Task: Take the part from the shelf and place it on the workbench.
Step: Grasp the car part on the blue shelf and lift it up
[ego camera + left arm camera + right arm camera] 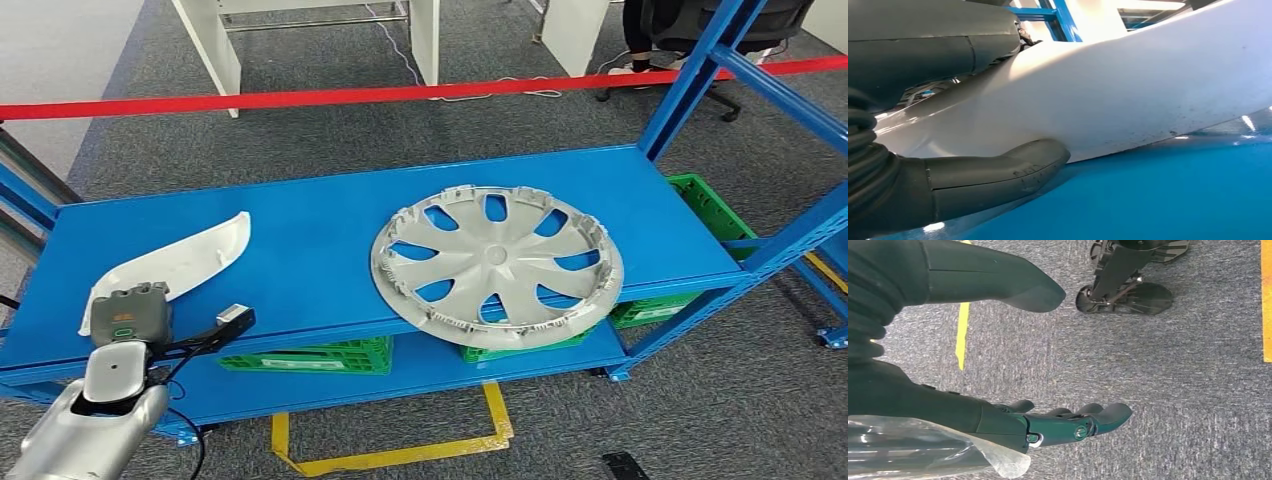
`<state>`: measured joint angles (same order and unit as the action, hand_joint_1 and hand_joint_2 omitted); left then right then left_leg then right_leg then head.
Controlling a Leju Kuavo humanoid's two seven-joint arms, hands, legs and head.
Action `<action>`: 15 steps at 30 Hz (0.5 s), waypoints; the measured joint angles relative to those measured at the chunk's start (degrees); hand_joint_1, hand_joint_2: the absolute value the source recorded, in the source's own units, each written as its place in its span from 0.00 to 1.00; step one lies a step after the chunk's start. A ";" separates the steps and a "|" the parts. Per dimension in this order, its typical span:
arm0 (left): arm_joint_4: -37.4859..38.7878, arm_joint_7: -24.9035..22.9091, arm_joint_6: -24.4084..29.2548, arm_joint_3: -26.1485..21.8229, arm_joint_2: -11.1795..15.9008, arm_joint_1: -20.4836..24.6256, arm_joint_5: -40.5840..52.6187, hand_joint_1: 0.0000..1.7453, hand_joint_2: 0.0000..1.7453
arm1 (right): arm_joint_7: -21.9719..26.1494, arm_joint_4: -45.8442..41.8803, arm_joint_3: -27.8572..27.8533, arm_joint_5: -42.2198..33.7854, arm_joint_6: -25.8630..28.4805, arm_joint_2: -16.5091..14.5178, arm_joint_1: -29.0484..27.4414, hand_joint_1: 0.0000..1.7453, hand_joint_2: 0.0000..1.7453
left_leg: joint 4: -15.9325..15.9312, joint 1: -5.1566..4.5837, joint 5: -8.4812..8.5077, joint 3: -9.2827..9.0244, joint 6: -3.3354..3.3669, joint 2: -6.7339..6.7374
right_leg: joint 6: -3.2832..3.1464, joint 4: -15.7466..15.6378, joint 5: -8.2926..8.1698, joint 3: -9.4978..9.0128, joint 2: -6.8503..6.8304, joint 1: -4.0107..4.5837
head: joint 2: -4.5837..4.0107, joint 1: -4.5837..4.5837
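My left thumb lies along the lower edge of the white part, right where it meets the blue shelf deck, and my darker fingers arch over its upper face — so I have the panel bracketed between them, though I judge the grasp is only closing, not yet proven, since the part sits flat on the deck. From the head view my left hand covers the near end of the long curved part, which lies at the left of the shelf's top level, well apart from the silver wheel cover resting at the front right. To do this step well I would work the thumb further under the edge rather than squeeze from above; the panel looks smooth and thin, and I expect it to slide or pivot if pinched only at the rim. Because I hold it near one end, the far tip will probably droop on lifting — I would raise it slowly and level, keeping it away from the blue upright at the left. My right hand hangs by my side over the grey carpet, fingers loosely spread and holding nothing, free to support the far end if needed.
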<state>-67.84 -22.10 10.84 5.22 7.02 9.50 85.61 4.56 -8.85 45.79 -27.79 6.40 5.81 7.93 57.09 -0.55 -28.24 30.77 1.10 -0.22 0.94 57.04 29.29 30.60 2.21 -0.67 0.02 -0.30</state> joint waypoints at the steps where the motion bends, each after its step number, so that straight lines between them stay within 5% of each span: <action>1: 0.00 0.27 0.29 -0.10 -0.04 -0.07 0.00 1.00 1.00 | 0.04 0.00 0.00 -0.04 0.00 0.00 0.00 0.00 1.00 | 0.00 0.00 0.00 0.00 0.00 0.00 | 0.00 0.00 0.00 0.00 0.00 0.00 | 0.00 0.01; 7: -0.74 3.22 5.28 -1.04 -0.52 -1.75 -0.01 1.00 1.00 | 0.72 0.00 0.00 -0.65 0.20 0.00 -0.14 0.00 1.00 | 0.00 0.00 0.00 0.03 0.00 0.01 | 0.00 0.00 0.00 0.05 0.02 0.00 | 0.00 0.01; 15: -7.96 15.08 12.78 -4.70 -4.41 -6.56 -5.18 1.00 1.00 | 1.39 0.00 -0.05 -2.64 -0.02 0.00 -1.09 0.00 1.00 | 0.01 -0.01 -0.02 0.16 0.01 0.01 | 0.00 -0.01 0.01 0.18 0.02 0.00 | 0.00 0.01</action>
<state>-75.81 -7.02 23.61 0.51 2.61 2.94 80.44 5.96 -8.85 45.74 -30.42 6.39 5.81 6.83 57.10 -0.57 -28.26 30.93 1.11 -0.22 0.94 57.03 29.30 30.77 2.24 -0.67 0.02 -0.30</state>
